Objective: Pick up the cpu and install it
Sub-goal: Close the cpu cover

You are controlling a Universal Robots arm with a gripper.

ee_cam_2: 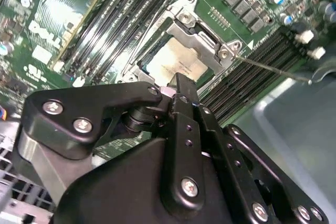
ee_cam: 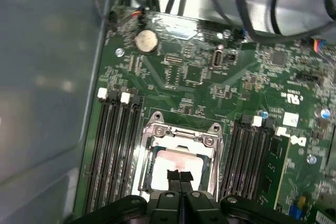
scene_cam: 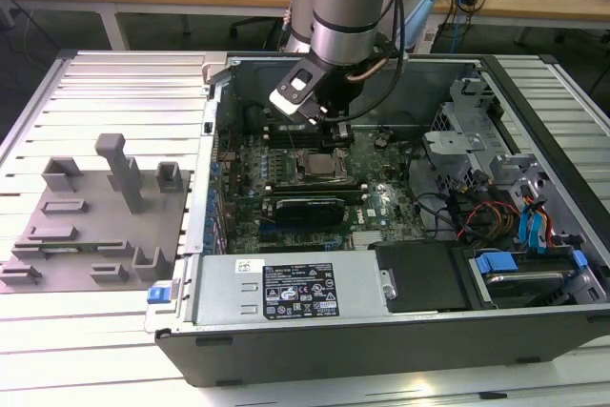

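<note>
Fingers (ee_cam: 174, 177) closed, over silvery cpu (ee_cam: 160, 165) (in socket (ee_cam: 181, 129))

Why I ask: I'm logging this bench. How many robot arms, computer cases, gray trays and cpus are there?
robot arm: 1
computer case: 1
gray tray: 1
cpu: 1
Total: 4

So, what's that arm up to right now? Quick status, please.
Gripper shut, nothing between its fingers, tips right above the chip. Cpu lying flat inside the socket frame. Contact unclear. Nothing in the way.
</note>
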